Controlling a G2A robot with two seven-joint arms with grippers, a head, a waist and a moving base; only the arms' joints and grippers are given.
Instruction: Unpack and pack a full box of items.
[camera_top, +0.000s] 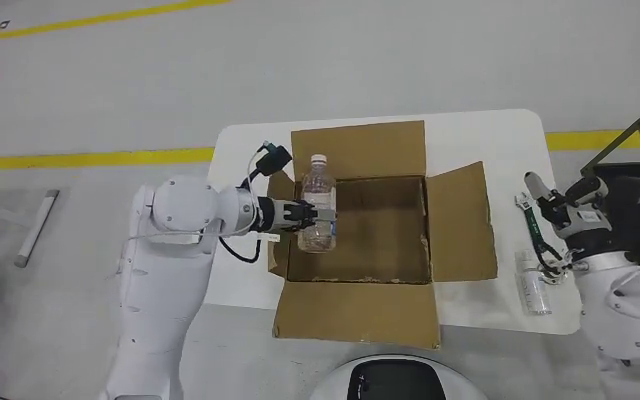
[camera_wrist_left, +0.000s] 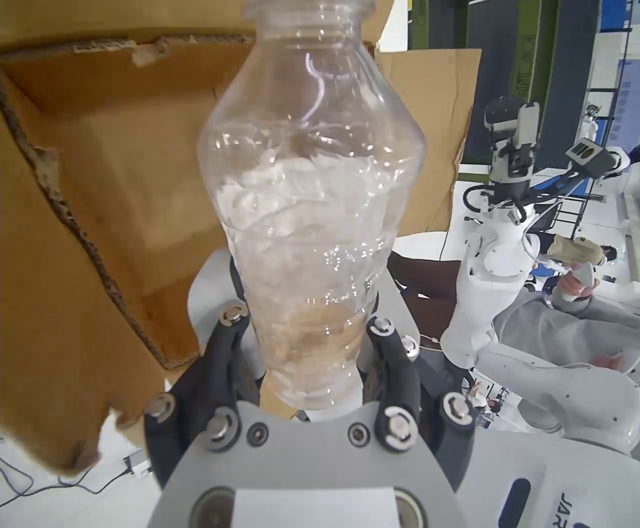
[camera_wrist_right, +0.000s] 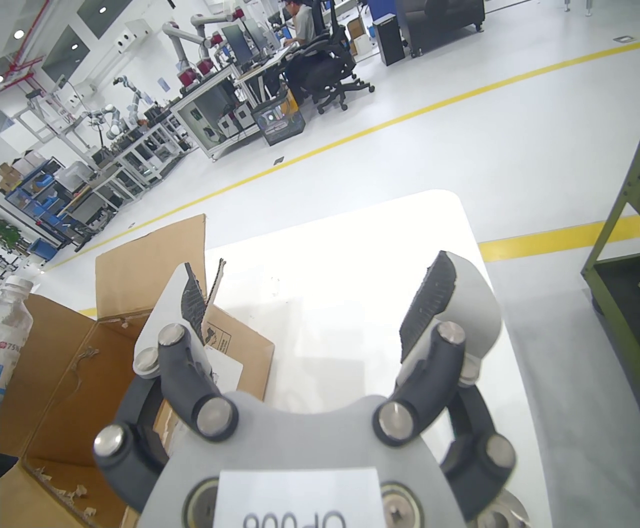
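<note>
Bottle (camera_top: 318, 180) gripped over the cardboard box's (camera_top: 431, 225) left wall

The left gripper (camera_top: 318, 216) is closed around the clear plastic bottle's lower body. The box's four flaps are spread outward, and brown box floor shows to the bottle's right. The right gripper (camera_wrist_right: 315, 280), fingers wide apart and holding nothing, hangs over the white table's (camera_top: 500, 140) right part. A second bottle (camera_top: 533, 285) lies by the table's right edge.

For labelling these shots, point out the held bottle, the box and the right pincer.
held bottle (camera_top: 318, 185), top view, upper body
box (camera_top: 385, 240), top view, bare inner floor
right pincer (camera_wrist_right: 317, 280), right wrist view, midway between fingertips
</note>
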